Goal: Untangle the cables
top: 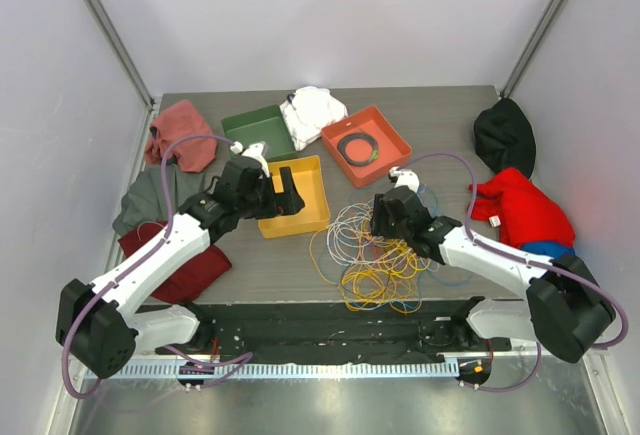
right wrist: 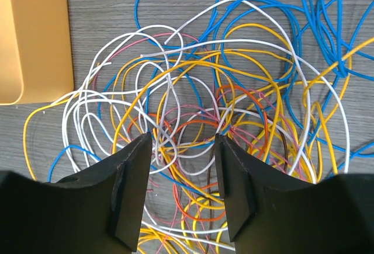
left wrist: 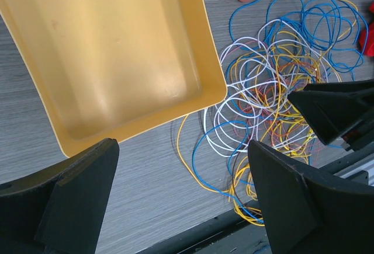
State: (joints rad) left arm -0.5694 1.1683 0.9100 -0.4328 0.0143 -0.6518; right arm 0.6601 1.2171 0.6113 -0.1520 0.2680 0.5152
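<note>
Yellow, white, blue, pink and orange: noted the cables [top: 375, 255] tangled in loose loops on the table [top: 270, 270], just right of the yellow tray [top: 296, 227]. Found left gripper [top: 283, 193] spread wide above the tray (nothing held). Found right gripper [right wrist: 181, 166] partly spread, low over the tangle's middle, pinching nothing.
</note>
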